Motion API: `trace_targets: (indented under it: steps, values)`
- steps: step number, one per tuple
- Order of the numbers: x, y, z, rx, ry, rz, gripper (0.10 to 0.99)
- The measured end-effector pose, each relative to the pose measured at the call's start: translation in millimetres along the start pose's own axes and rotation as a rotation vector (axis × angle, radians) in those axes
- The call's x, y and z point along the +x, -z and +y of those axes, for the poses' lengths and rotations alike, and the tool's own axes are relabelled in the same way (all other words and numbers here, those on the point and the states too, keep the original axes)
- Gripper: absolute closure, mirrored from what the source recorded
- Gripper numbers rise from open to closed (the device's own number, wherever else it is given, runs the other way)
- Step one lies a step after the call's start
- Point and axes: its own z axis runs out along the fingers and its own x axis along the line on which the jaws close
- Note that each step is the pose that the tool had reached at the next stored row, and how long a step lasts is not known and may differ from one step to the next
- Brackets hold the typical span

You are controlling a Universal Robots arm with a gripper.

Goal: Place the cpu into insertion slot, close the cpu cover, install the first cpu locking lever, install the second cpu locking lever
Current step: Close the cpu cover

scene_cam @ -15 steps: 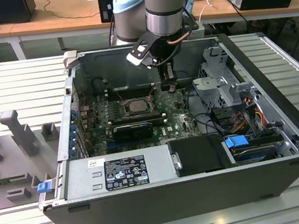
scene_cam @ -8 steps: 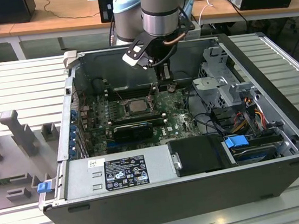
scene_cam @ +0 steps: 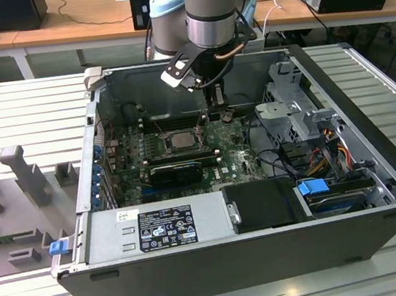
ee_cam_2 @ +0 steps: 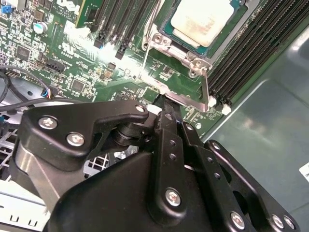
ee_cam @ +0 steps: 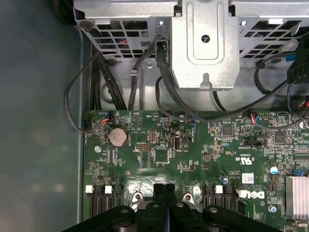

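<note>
Nearest the exterior view's lower edge, the grey power supply (scene_cam: pixel 157 229) sits in the open computer case (scene_cam: pixel 366 129). Beyond it, mid-frame, the cpu (scene_cam: pixel 181 140) lies flat in the insertion slot (scene_cam: pixel 164 134). In the second wrist view the cpu cover (ee_cam_2: pixel 179 50) appears to be down around its rim. Just past the socket, toward the upper middle of the exterior view, my tool (scene_cam: pixel 215 101) reaches down to the board. Both wrist views show its fingers pressed together with nothing between them, and the tips rest at the socket's metal edge beside a thin locking lever (ee_cam_2: pixel 206 89). I can't tell whether that lever is hooked. My worry is that closed tips on such narrow, springy metal could skid off. They could then gouge the green board or knock the memory slots (ee_cam_2: pixel 251 53) just beside.
</note>
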Motion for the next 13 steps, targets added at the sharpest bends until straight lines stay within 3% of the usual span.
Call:
trace_targets:
  steps: [9, 13]
  values:
    - [0.0, 0.3, -4.6, 0.000, 0.000, -0.0001, 0.980]
    - [0.0, 0.7, -10.6, 0.000, 0.000, -0.0001, 0.980]
